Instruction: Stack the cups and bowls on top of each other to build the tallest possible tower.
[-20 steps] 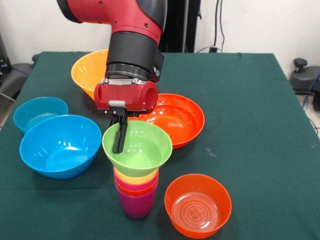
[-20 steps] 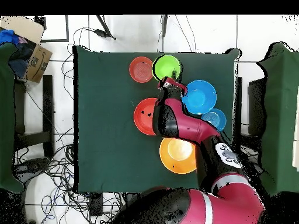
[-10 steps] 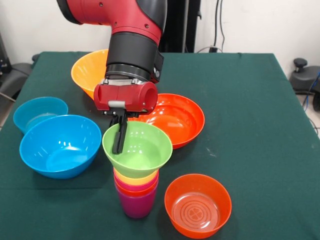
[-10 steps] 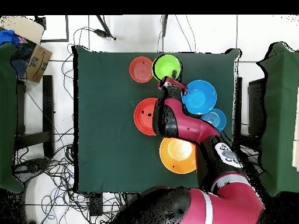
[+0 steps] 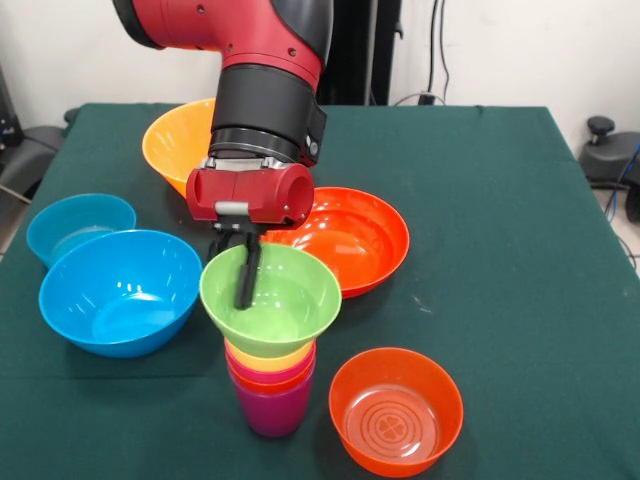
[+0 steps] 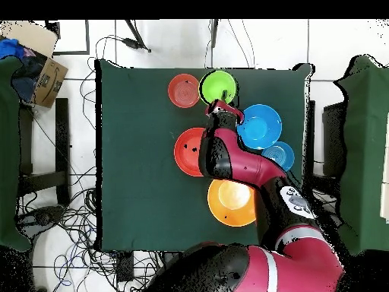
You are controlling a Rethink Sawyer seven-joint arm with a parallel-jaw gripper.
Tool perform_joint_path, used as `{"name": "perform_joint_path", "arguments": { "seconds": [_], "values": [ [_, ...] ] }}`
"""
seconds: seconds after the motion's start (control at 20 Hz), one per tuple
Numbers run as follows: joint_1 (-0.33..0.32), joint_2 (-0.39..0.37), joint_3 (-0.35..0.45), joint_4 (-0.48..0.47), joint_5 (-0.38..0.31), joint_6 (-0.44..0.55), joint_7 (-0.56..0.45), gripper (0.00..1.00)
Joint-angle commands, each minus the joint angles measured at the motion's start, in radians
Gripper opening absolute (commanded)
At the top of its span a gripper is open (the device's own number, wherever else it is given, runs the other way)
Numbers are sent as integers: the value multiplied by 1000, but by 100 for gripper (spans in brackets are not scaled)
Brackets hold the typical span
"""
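In about the same place as half a second ago, the green bowl is on the stack by the gripper, whose red wrist block has stayed put too. One dark finger reaches down inside the bowl against its far wall and the other sits behind the rim, and the claw is opening, with a clear gap between its fingers. My read: the bowl is settled atop the tower, just being let go.

And where is the tower? Near the front edge of the green table, just beside the small translucent orange bowl. Purple cup at the base, then crimson, orange-red and yellow rims peeking out above it: four cups, all nested, with the green bowl crowning them, slightly off-centre to the left.

Count the bowls: six. Green on the stack, and five on the cloth: the large blue bowl, the small blue bowl touching behind it, the orange-yellow bowl at the back behind the arm, the wide red-orange bowl, and that small orange one.

From overhead, the green bowl sits beside the small orange bowl, the arm stretched to it across the table
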Motion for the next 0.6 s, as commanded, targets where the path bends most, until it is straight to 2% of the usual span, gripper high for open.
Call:
{"name": "perform_joint_path", "arguments": {
  "seconds": [0.05,0.5,0.6],
  "values": [
    [1,20,82,-44,-77,17,140,100],
    [0,12,84,-43,-73,31,139,100],
    [-7,-16,88,-31,-74,55,138,100]
  ]
}}
